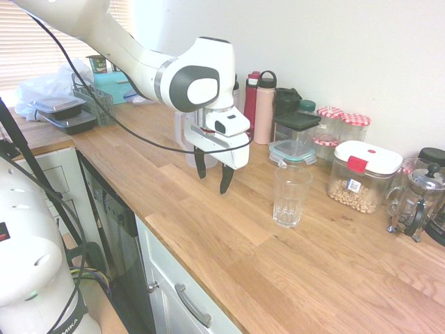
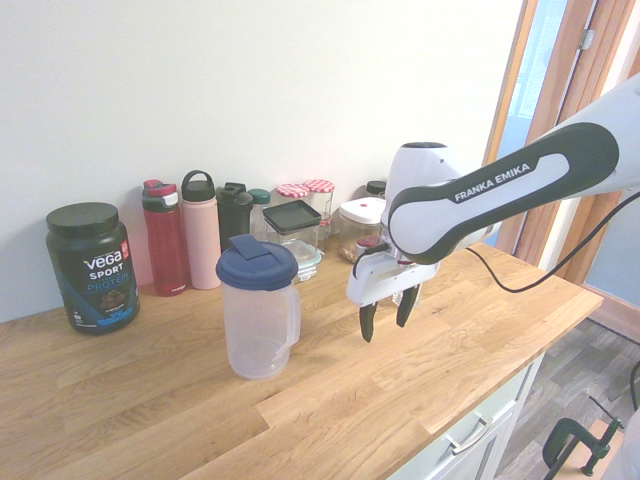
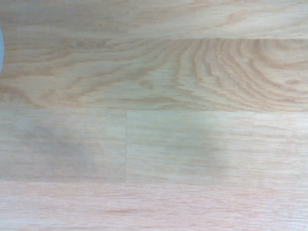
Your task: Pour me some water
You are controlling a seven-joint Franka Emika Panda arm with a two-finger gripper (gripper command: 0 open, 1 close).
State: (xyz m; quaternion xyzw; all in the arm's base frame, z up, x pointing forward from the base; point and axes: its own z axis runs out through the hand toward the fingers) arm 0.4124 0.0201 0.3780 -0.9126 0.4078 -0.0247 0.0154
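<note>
A clear plastic pitcher [image 2: 258, 318] with a dark blue lid [image 2: 256, 264] stands upright on the wooden counter [image 2: 330, 400]. In the first exterior view the pitcher [image 1: 181, 133] is mostly hidden behind my wrist. An empty clear drinking glass [image 1: 290, 196] stands on the counter a little to one side of my gripper. My gripper [image 1: 213, 179] [image 2: 385, 325] hangs open over bare wood between the pitcher and the glass, fingers pointing down and holding nothing. The wrist view shows only the counter [image 3: 154, 125].
Along the wall stand a red bottle [image 2: 165, 238], a pink bottle [image 2: 201, 230], a black protein tub [image 2: 91, 266], jars and lidded containers [image 1: 363, 175], and a French press [image 1: 416, 202]. Trays [image 1: 64, 111] sit at the far end. The counter's front edge [image 1: 208, 278] is close.
</note>
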